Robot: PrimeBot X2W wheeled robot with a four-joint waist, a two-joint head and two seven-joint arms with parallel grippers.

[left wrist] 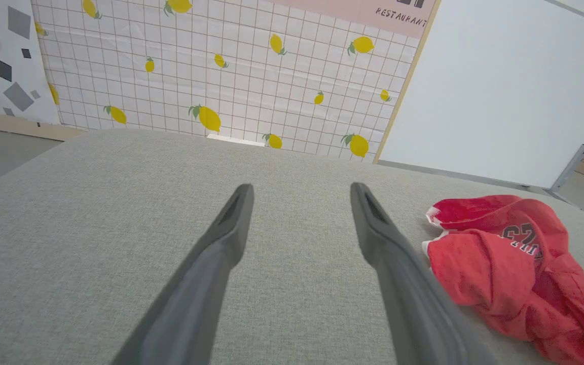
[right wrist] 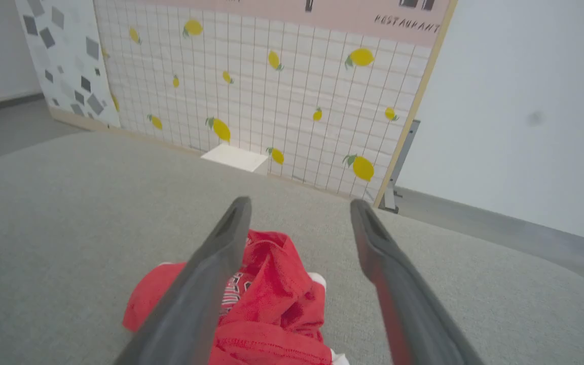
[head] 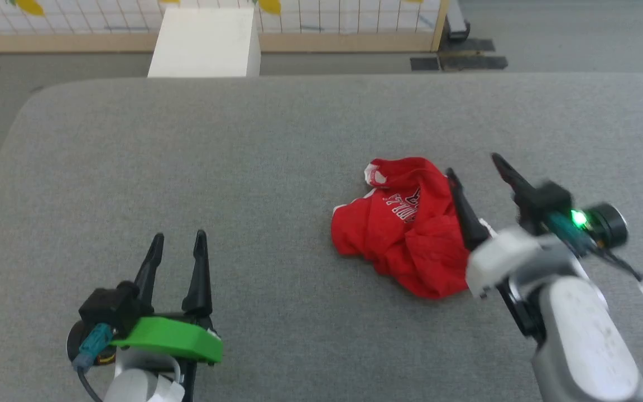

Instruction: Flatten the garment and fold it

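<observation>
The garment, red shorts with white trim and a partly visible print, lies crumpled in a heap on the grey padded table, right of centre. My right gripper hovers over the heap's right side, open, one finger above the cloth and the other past its edge, nothing held. In the right wrist view the garment sits below and between those spread fingers. My left gripper stands open near the front left, well apart from the shorts. The left wrist view has the garment to the right of that gripper.
A white box stands on the floor beyond the table's far edge, before a lemon-patterned grid wall. Dark floor plates lie at the back right. The table's rounded corners fall away at the far left and far right.
</observation>
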